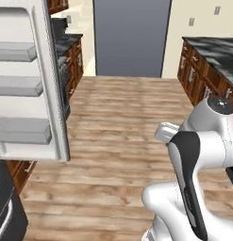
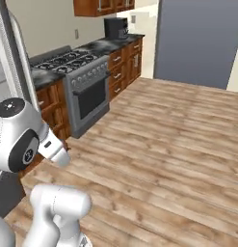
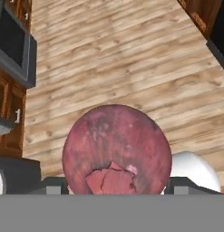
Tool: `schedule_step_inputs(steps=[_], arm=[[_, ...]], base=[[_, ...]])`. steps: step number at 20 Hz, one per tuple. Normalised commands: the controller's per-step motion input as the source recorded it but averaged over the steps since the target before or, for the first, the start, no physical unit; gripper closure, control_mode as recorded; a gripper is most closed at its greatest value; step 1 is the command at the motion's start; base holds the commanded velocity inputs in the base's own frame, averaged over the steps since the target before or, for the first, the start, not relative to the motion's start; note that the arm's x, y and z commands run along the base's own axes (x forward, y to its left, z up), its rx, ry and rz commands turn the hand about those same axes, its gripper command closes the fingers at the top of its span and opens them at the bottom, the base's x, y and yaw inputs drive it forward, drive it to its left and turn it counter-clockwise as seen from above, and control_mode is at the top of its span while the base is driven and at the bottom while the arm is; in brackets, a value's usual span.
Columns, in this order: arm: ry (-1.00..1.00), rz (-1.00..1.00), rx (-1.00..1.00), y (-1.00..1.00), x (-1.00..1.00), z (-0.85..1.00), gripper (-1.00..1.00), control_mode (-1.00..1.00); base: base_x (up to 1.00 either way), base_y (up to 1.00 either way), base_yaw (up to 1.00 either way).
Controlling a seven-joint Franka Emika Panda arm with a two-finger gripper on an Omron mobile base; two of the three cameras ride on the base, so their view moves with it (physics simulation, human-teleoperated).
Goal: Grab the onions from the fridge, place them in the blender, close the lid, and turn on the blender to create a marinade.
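Observation:
A dark red-purple onion (image 3: 117, 149) sits between my gripper's (image 3: 117, 186) two dark fingertips (image 3: 53, 185), which are shut on its sides. It hangs above the wooden floor in the hand view. The fridge's open door (image 1: 47, 84), white inside with grey door bins (image 1: 21, 131), stands at the left of the left base view. Its grey edge (image 2: 14, 58) also rises at the far left of the right base view. My white arm (image 1: 193, 155) is folded low in front of the base. The blender and the lid are out of view.
A steel stove with an oven (image 2: 86, 94) stands along the left wall, with a dark coffee machine (image 2: 115, 28) on the counter beyond it. Brown cabinets under a dark counter (image 1: 207, 61) line the right side. Wide wooden floor (image 1: 127, 117) lies between them, ending at a grey wall panel (image 1: 131, 37).

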Motion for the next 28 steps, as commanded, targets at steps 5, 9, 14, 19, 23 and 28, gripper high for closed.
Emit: schedule_step_inputs(steps=[5,9,14,19,23,28], arm=[[0.00,0.00,0.00,0.00,0.00,0.00,1.00,1.00],[0.00,0.00,0.00,0.00,0.00,0.00,1.00,1.00],[0.00,0.00,0.00,0.00,0.00,0.00,1.00,1.00],[0.00,0.00,0.00,0.00,0.00,0.00,1.00,1.00],[0.00,0.00,0.00,0.00,0.00,0.00,1.00,1.00],[0.00,0.00,0.00,0.00,0.00,0.00,1.00,1.00]], base=[[0.22,-0.40,-0.88],[0.48,-0.31,-0.81],[0.60,-0.05,-0.77],[0.89,0.02,-0.69],[1.00,0.23,-0.59],[1.00,0.61,-0.50]])
